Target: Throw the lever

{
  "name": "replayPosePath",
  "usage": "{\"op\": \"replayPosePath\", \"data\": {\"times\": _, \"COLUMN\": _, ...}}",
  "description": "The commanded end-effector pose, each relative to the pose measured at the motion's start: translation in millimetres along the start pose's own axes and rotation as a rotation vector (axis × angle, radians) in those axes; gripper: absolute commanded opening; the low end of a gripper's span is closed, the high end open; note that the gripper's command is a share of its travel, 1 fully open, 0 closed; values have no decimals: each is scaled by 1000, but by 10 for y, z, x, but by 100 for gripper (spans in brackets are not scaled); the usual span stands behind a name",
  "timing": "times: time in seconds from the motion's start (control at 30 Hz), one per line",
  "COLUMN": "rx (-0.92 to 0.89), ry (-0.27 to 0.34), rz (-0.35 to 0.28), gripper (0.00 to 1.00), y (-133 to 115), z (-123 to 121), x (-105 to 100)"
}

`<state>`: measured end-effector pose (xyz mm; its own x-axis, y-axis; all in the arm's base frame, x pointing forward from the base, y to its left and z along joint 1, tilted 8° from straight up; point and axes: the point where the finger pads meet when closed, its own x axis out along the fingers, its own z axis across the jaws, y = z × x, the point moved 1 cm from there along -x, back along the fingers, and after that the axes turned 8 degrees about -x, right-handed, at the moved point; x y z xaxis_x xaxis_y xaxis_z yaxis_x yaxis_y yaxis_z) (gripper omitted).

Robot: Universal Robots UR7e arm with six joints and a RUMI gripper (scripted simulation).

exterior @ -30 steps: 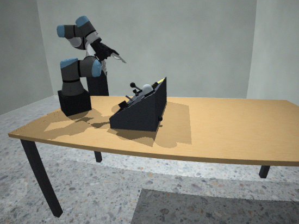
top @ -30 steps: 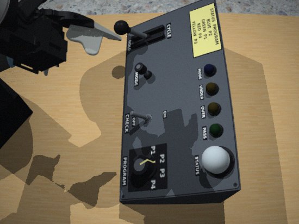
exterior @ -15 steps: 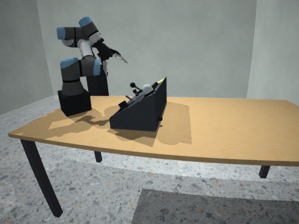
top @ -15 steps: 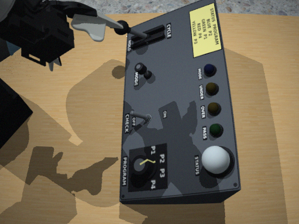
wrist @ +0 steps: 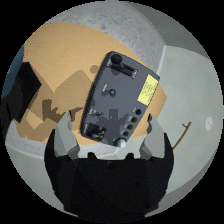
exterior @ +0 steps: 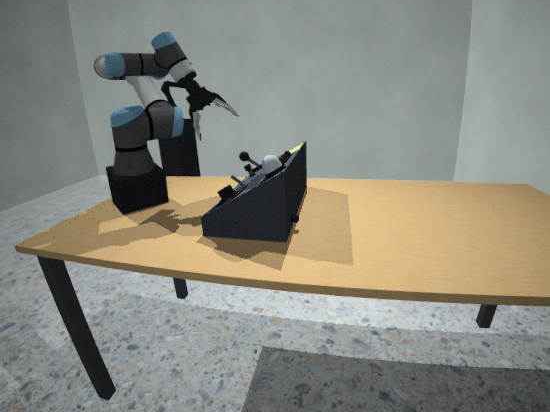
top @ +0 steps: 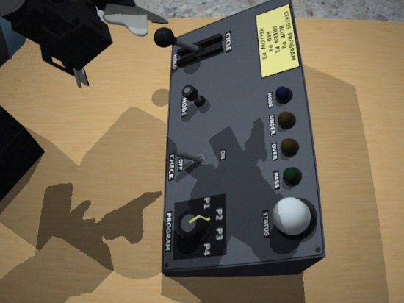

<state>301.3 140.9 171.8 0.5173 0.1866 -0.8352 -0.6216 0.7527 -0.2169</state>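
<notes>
A dark grey wedge-shaped console (top: 239, 141) stands on the wooden table; it also shows in the exterior view (exterior: 260, 202) and in the wrist view (wrist: 120, 100). Its lever (top: 176, 43) has a black ball knob (top: 163, 37) and leans to the HOLD end of its slot; the CYCLE label (top: 228, 42) marks the other end. My gripper (top: 110, 45) is open and empty. It hovers above and to the left of the lever knob, apart from it. In the exterior view the gripper (exterior: 210, 109) is well above the console.
The panel also holds a MODE knob (top: 192, 94), a CHECK toggle (top: 191, 159) leaning to OFF, a PROGRAM dial (top: 191, 223), a white STATUS dome (top: 292, 215), four dark lamps (top: 286, 141) and a yellow legend card (top: 277, 40). The robot base (exterior: 135, 187) stands left of the console.
</notes>
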Motion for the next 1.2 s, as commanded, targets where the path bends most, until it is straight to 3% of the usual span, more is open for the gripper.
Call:
{"op": "replayPosePath", "data": {"times": 0.0, "rx": -73, "ry": 33, "rz": -24, "gripper": 100, "y": 48, "z": 46, "x": 36}}
{"op": "replayPosePath", "data": {"times": 1.17, "rx": -709, "ry": 77, "rz": -77, "gripper": 100, "y": 660, "z": 406, "x": 306}}
